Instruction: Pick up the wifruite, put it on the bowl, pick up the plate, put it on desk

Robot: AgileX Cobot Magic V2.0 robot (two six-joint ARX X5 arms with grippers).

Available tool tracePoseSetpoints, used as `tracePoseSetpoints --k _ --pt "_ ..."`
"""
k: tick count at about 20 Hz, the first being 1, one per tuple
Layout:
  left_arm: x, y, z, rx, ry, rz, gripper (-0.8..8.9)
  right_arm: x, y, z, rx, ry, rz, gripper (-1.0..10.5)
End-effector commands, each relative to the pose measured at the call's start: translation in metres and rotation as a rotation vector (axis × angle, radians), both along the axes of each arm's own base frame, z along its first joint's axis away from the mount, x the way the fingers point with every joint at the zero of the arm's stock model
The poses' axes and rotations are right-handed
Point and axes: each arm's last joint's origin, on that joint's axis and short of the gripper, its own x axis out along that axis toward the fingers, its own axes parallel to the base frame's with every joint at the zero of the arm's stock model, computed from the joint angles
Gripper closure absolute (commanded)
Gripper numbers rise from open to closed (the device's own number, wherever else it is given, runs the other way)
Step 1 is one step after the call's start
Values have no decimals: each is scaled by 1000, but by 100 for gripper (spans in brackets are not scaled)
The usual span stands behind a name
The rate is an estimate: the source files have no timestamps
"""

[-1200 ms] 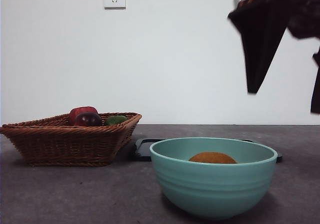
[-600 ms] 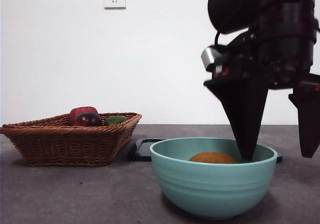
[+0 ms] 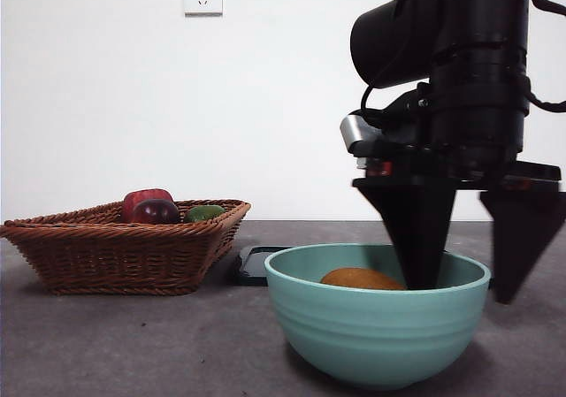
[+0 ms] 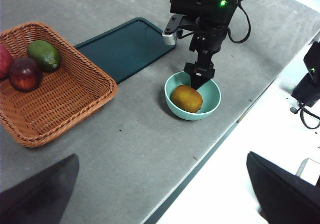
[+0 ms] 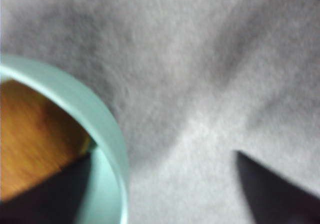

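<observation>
Right gripper: it was seen straddling the bowl's wall, jaws spread apart and holding nothing, one jaw down inside the bowl and the other outside above the desk.
Left gripper: it was held high and well away from the work, jaws wide apart and empty (only its two dark tips showed in its own wrist view).
Wifruite: it was found lying in the bowl, close against the inner jaw; whether the two touched could not be told.
Bowl: it was set on the desk near the front edge, upright, with the rim standing between the open right jaws.
Plate: a flat dark tray was seen lying on the desk between the bowl and the wicker basket, untouched.
Step judged: the fruit part was taken as done; a grip on the bowl's rim appeared to be under way, not on the tray.
Risk, tipping: if the rim were clamped on one side only and lifted, the bowl could be tilted and the wifruite rolled out.
Risk, nudge: the fruit could be pinned or shoved by the inner jaw as it closed.
Risk, edge: the bowl could be pushed towards the near table edge by any sideways drag.
Risk, slip: a smooth glazed rim could be lost from the narrow jaws.
</observation>
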Motion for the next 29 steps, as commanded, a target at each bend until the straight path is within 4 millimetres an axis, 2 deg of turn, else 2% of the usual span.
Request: tracePoseSetpoints --k 1,3,8,13,17,21,24,29 --pt "-1 1 5 -25 -10 -9 220 3 8 -1 15 -12 -13 796" --pt "-1 1 5 -25 -10 -9 220 4 9 -1 28 -20 -14 934" --pt "-1 1 5 -25 -10 -9 220 4 9 2 23 -11 -34 940" --pt "-1 1 5 -25 -10 -10 220 20 7 32 33 -40 -60 940" --pt "-1 1 5 -25 -10 -9 220 46 -2 63 62 -93 -98 940" --pt "-1 1 5 -25 -10 -9 220 81 -8 79 64 -116 -114 940" --pt "-1 1 5 -25 -10 -9 220 109 -10 77 56 -114 -120 940" --pt "-1 1 5 -25 -10 -9 220 149 -8 57 44 -97 -123 940"
